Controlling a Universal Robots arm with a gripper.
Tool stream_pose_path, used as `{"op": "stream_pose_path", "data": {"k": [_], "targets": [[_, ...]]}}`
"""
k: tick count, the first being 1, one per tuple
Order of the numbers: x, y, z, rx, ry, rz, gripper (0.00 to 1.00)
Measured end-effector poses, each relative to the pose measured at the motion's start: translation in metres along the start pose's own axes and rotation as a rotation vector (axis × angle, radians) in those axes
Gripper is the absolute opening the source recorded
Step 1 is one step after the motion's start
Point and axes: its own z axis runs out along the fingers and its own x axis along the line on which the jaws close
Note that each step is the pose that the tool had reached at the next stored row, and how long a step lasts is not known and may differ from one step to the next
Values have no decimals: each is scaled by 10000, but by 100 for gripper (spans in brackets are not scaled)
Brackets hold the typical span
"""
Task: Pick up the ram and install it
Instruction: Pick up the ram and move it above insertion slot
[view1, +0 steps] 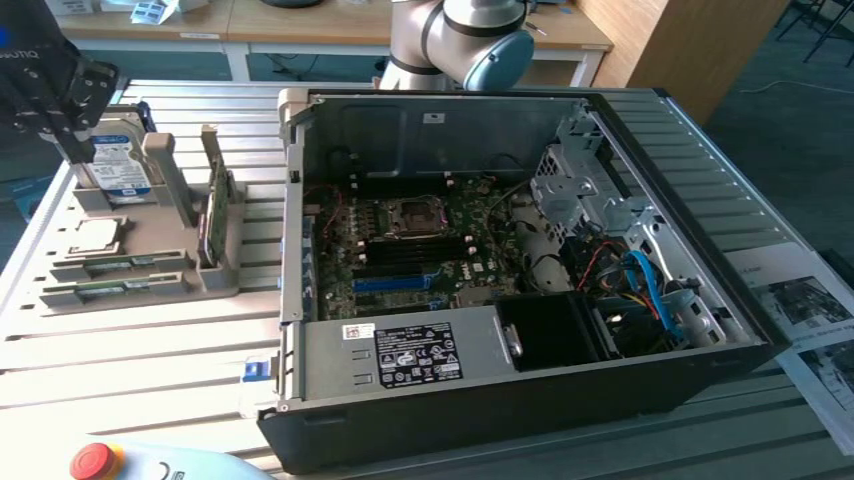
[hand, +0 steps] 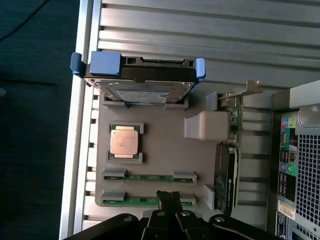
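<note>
**Fingers together over the parts tray**

The gripper (hand: 168, 195) hangs above the grey tray (hand: 165, 150) on the worktop (view1: 160, 350), fingers pressed together, holding nothing. Two ram sticks (hand: 149, 176) stand on edge in tray slots. The fingertips seem nearest the outer stick.

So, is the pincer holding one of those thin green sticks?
No, the pincer is shut on nothing, and both ram sticks stand in the grey tray.

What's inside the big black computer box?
A green motherboard, blue cables and a grey power box with a label. Whatever sits under that power box is covered.
</note>
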Motion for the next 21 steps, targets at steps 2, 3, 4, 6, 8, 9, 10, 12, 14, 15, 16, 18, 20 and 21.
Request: {"op": "stream_pose_path", "data": {"k": [2,3,4,6,8,9,10,12,14,15,16,18,20,21], "targets": [[0,0,0,-7,14,-309,10],[0,0,0,-10,22,-465,10],[0,0,0,-14,28,-622,10],[0,0,1,-22,43,-960,10],[0,0,1,-30,59,-1292,10],[0,0,1,-34,66,-1454,10],[0,0,1,-38,74,-1628,10],[0,0,2,-46,90,-1984,10],[0,0,3,-54,105,-2336,10],[0,0,3,-58,113,-2509,10],[0,0,3,-62,121,-2683,10],[0,0,3,-70,137,-3023,10],[0,0,3,-78,153,-3373,10],[0,0,3,-81,160,-3537,10]]}}
